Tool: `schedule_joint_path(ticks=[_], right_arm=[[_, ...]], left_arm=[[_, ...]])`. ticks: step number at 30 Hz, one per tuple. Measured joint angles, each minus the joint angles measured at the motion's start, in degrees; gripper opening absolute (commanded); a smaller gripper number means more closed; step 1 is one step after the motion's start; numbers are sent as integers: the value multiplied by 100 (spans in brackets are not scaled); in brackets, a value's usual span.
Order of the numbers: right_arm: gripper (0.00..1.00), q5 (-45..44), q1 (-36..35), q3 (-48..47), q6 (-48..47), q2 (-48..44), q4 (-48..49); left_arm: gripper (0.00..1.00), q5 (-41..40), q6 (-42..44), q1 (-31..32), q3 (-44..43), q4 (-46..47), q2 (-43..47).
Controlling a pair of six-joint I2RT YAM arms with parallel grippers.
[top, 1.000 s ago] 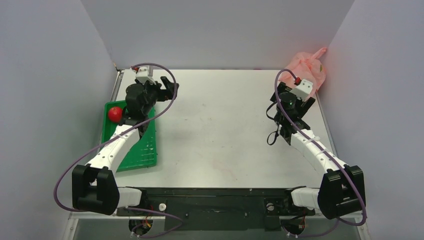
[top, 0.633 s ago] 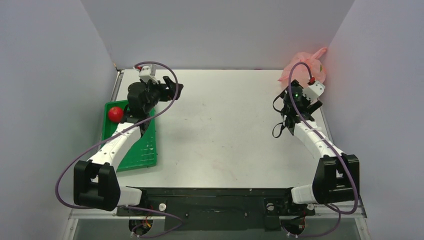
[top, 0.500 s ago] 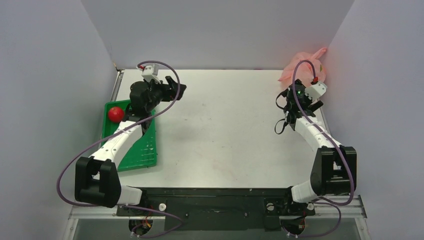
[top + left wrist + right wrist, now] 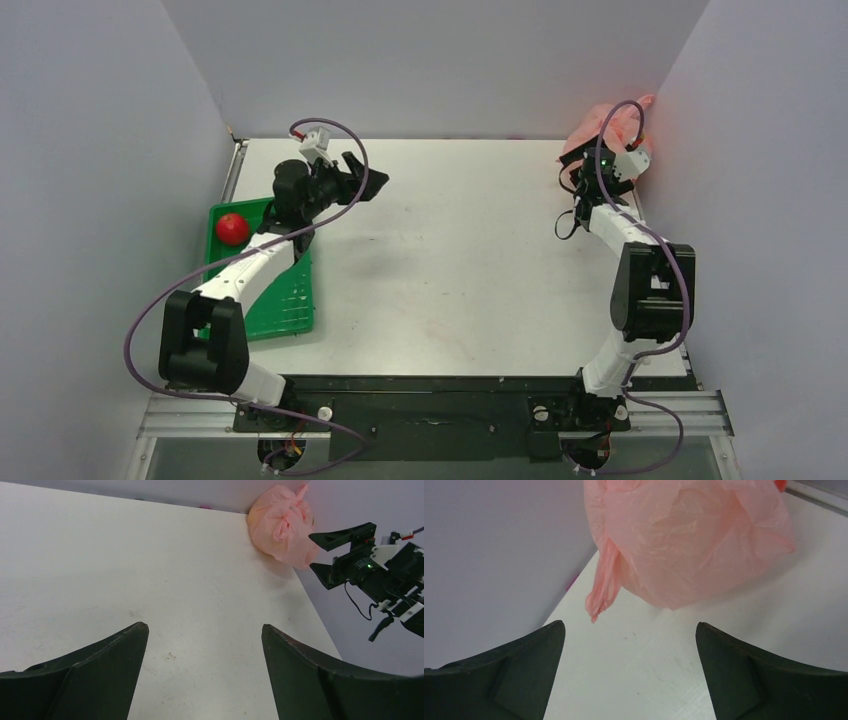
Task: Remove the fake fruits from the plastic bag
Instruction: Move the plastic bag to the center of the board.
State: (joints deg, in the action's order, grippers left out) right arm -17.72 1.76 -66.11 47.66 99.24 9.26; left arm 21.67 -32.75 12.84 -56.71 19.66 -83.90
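The pink plastic bag (image 4: 612, 122) lies bunched and closed in the far right corner against the walls. It also shows in the left wrist view (image 4: 282, 525) and fills the top of the right wrist view (image 4: 689, 540), with one handle (image 4: 604, 590) hanging at its left. The fake fruits are hidden inside it. My right gripper (image 4: 597, 155) is open and empty, pointing at the bag from a short way off without touching it (image 4: 630, 625). My left gripper (image 4: 372, 182) is open and empty above the far left of the table, facing the bag (image 4: 205, 627).
A green tray (image 4: 290, 300) lies at the left with a red round fruit (image 4: 232, 228) at its far end. Grey walls close in the table at the back and both sides. The right gripper shows in the left wrist view (image 4: 322, 552).
The right arm has stretched out to the far right corner, bringing its gripper up to the bag. The left gripper has swung right, away from the tray, toward the table's middle.
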Motion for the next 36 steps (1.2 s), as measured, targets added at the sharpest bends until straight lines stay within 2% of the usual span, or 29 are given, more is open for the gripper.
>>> schedule_joint_path(ticks=[7,13,15,21,22,23,25,27,31,36], right_arm=[[98,520,90,-761,570,925,245],[89,730,94,-1351,922,1434,238],[83,752,94,-1447,997,1539,236],[51,758,94,-1639,1244,1838,227],[41,765,94,-1672,1261,1886,227],[36,776,94,-1718,1292,1958,227],[14,824,94,-1759,1296,2070,227],[0,859,87,-1762,1276,2133,227],[0,931,87,-1530,1303,2107,385],[0,1292,90,-597,1204,1744,684]], left_arm=[[80,210,-203,428,-59,22,-313],[80,262,-155,649,-101,-15,-317],[80,262,-155,649,-133,-13,-317],[80,280,-166,649,-162,-11,-319],[80,282,-168,649,-162,-11,-319],[80,284,-170,649,-162,-9,-321],[80,284,-177,649,-162,-11,-323],[80,286,-177,649,-162,-11,-323],[80,284,-175,649,-164,-11,-337],[80,286,-175,647,-184,-13,-411]])
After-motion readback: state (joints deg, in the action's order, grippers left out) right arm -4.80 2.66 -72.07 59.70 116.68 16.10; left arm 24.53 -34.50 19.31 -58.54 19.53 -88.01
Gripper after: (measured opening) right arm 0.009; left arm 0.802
